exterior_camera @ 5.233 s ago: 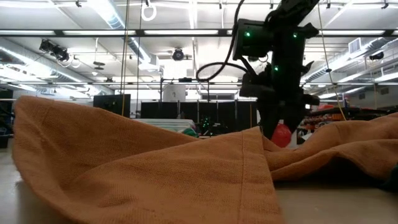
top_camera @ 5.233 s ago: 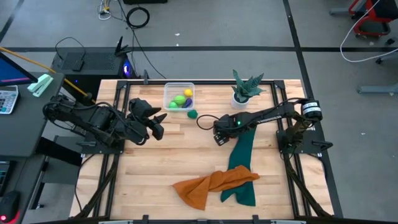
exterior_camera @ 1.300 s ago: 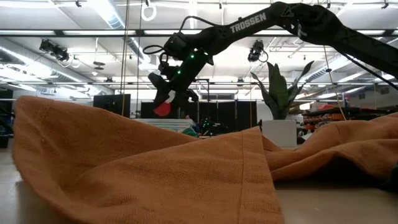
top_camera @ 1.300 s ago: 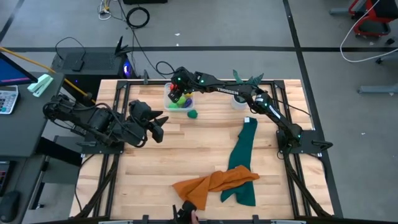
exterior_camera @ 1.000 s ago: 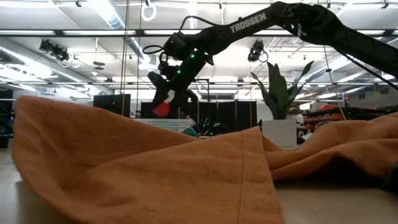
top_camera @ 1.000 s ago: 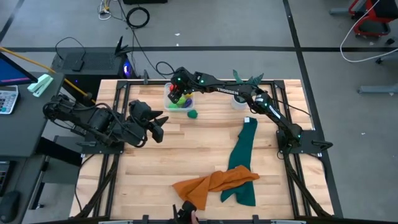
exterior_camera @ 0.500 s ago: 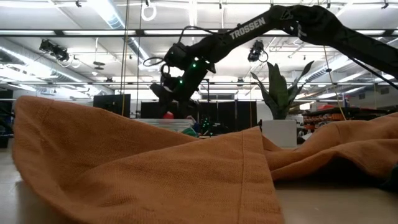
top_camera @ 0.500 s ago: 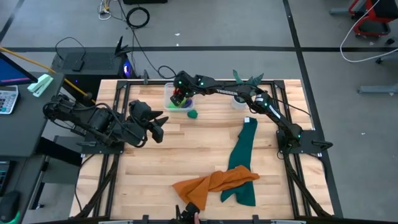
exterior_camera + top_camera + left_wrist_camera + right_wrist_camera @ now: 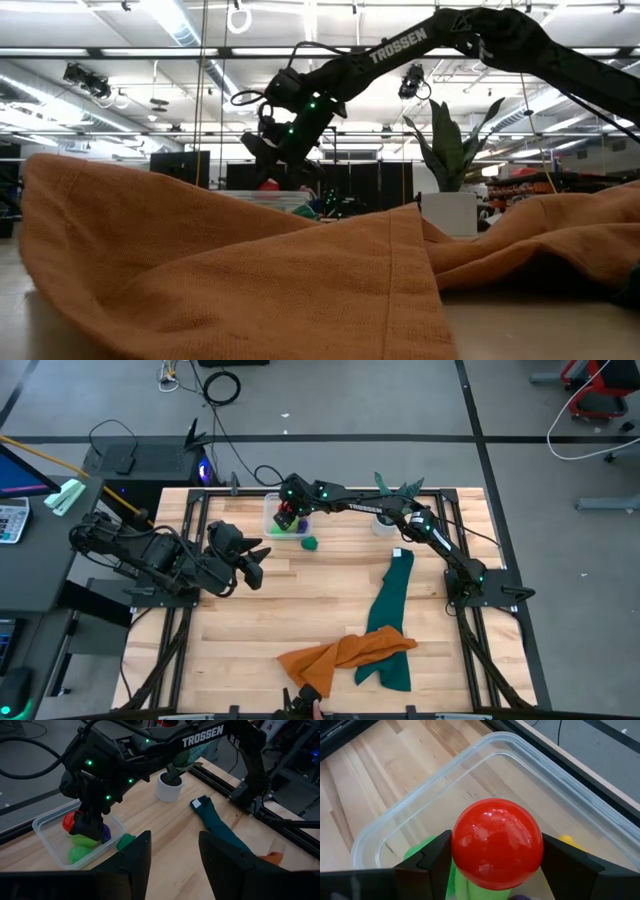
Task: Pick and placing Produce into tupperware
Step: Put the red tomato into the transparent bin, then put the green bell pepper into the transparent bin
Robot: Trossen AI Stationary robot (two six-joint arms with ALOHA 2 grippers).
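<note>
Your right claw (image 9: 497, 865) was clamped on the red ball (image 9: 496, 843), fingers snug on both sides, hanging low inside the tub (image 9: 530, 757). A light green piece (image 9: 80, 853), purple (image 9: 106, 834) and yellow (image 9: 566, 840) sat under and beside it in the tub. The dark green piece (image 9: 310, 543) lay on the table just outside. Your left claw (image 9: 255, 563) waited well off to the side, fingers spread, empty.

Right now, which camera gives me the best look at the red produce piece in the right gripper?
The right wrist view: the red piece fills the frame between the fingers, above the tupperware. The left wrist view shows it partly; the low view only a sliver; the high view barely shows it.
</note>
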